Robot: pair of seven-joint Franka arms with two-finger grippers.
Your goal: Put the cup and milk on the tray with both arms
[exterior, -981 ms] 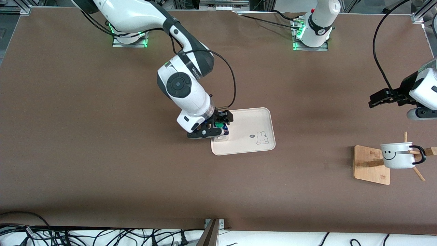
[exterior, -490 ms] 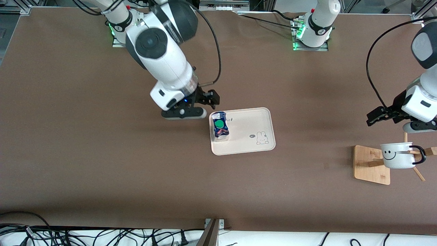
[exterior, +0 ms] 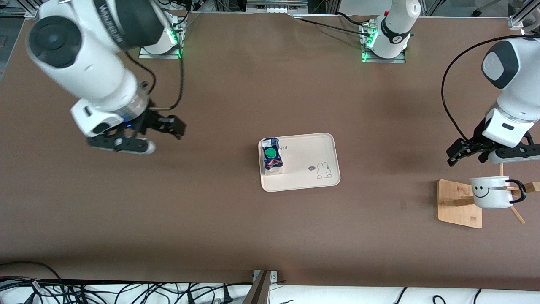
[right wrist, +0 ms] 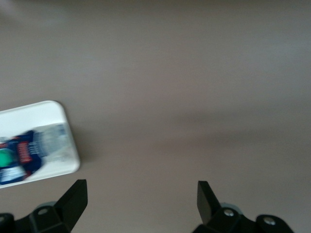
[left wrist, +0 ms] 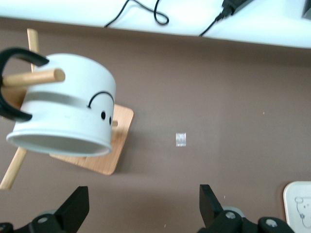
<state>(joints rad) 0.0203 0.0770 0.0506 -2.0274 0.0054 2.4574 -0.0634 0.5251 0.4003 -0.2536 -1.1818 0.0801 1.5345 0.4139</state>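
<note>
so roughly half done by the look of it. nearest the front camera, toward the left arm's end of the table, the cup (exterior: 491,192) hangs sideways by its handle on the peg of a wooden stand (exterior: 459,204), so it's not on the tray yet. that's the bit left to do.

a little farther from the camera, mid-table, sits the tray (exterior: 314,147), with the milk (exterior: 271,156) lying on its side in it, tucked against the rim at the right arm's end. the bunny end of the tray is bare, so i'd say there's enough room for the cup without bumping the carton.

the left gripper (exterior: 464,149) hovers well above the table beside the stand, fingers spread wide and holding nothing; in the left wrist view the cup (left wrist: 63,112) sits right ahead of it. tricky part is probably sliding the cup off the peg without dragging the stand.

the right gripper (exterior: 162,128) is up over bare table well clear of the tray, also wide open and empty, moving away quickly.
</note>
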